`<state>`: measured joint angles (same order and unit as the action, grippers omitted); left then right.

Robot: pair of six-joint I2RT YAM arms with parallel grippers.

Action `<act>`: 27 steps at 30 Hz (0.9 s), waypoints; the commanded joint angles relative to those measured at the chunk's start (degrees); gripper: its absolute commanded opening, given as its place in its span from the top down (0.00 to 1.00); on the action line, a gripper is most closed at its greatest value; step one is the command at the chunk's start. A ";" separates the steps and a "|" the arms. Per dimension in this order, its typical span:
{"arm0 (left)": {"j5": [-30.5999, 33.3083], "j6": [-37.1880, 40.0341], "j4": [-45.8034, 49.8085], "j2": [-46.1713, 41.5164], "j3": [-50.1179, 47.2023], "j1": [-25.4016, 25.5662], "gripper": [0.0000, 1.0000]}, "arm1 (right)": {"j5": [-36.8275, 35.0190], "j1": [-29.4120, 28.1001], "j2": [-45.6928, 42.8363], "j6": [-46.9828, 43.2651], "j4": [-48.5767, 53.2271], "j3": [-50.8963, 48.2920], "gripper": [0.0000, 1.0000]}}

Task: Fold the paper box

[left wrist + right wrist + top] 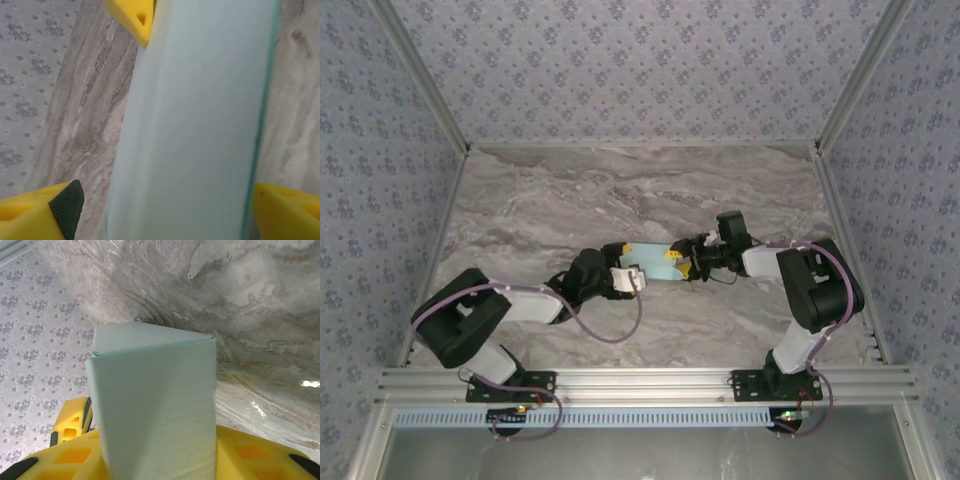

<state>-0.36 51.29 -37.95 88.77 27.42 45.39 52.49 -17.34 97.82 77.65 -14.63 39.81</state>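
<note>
Looks like a late step of the folding, with the pale aqua rectangular card box [655,262] already standing as a closed long shape, not as a flat sheet. Gripped at one end by the right tool [160,460]: clamped on the box, both yellow fingers [250,455] pressed to its sides, the free end reaching straight ahead of this tool. Met at the other end by the left tool [162,210], fingers apart, one on each side of the box, the black-padded finger [65,207] just beside the card and not touching it. Cannot tell whether resting on the grey marbled desk [570,200] or held a little over it. Probably a change of grip or a pressing of the last flap, to judge from the two tools facing each other along the box. Next, likely needed: bring the left tool's fingers together squarely on the flat sides, without crushing the thin card, and keep the right tool firm until then. Worth checking first for untucked end flaps; not possible to see them here.
</note>
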 commanded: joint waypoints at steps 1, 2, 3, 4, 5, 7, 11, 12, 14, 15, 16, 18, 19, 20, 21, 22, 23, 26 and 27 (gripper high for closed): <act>2.15 6.70 1.57 2.12 3.77 0.21 0.22 | 0.35 0.05 0.64 0.84 5.22 0.18 0.52; 1.34 5.95 5.05 2.19 5.28 0.14 0.29 | 0.46 0.03 0.61 0.92 5.31 0.26 0.52; 0.27 5.29 7.70 2.12 6.30 0.08 0.35 | 0.58 0.12 0.40 0.76 5.39 0.23 0.51; -0.78 4.79 8.76 2.02 6.59 0.08 0.37 | 0.70 0.16 0.29 0.56 5.65 0.22 0.49; -1.64 4.02 8.95 1.66 6.50 0.06 0.39 | 0.73 0.33 -0.08 0.36 6.07 0.26 0.46; -2.39 2.76 9.70 0.63 6.33 0.08 0.42 | 0.56 0.79 -1.00 -1.08 7.71 0.39 0.40; -3.31 1.30 19.23 -2.16 8.67 -0.01 0.47 | -0.66 2.77 -5.46 -4.84 11.93 -0.15 0.28; -3.94 0.73 22.31 -2.88 9.62 -0.24 0.48 | -1.38 3.42 -7.26 -6.36 13.69 -0.26 0.26; -5.47 -0.73 26.71 -4.23 10.87 -0.59 0.51 | -2.18 4.77 -10.65 -9.59 17.31 -0.26 0.24; -6.38 -1.17 29.04 -5.00 11.57 -0.78 0.51 | -2.58 5.41 -12.61 -11.88 19.71 0.01 0.23; -6.85 -1.86 31.02 -5.79 12.31 -0.81 0.51 | -3.23 6.02 -14.54 -14.66 22.41 0.43 0.22; -8.30 -2.97 36.61 -6.82 14.76 -1.05 0.51 | -5.35 6.82 -18.31 -21.75 28.83 1.84 0.21; -8.95 -3.63 40.29 -7.05 16.51 -1.01 0.51 | -7.06 7.08 -20.17 -26.13 32.11 2.91 0.20; -9.58 -4.01 43.39 -7.08 18.06 -1.01 0.51 | -8.73 7.31 -21.71 -30.05 34.89 3.78 0.19; -10.28 -4.89 46.74 -6.95 19.87 -1.04 0.51 | -10.89 7.62 -23.04 -34.22 37.27 4.55 0.18; -11.06 -6.20 49.75 -6.44 21.79 -1.27 0.51 | -12.47 8.26 -24.06 -37.73 38.96 5.34 0.18; -11.94 -7.19 52.74 -5.78 23.77 -1.52 0.53 | -13.24 8.59 -24.69 -40.10 39.98 5.97 0.18; -13.92 -8.62 62.09 -3.61 29.33 -1.82 0.55 | -17.53 9.42 -26.13 -47.48 41.91 8.31 0.18; -14.79 -8.90 64.12 -3.16 30.53 -2.18 0.55 | -19.49 9.31 -26.45 -49.61 42.38 9.17 0.17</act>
<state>-10.68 45.04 13.89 84.33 54.11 43.88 39.53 -8.43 72.40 40.27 21.12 46.30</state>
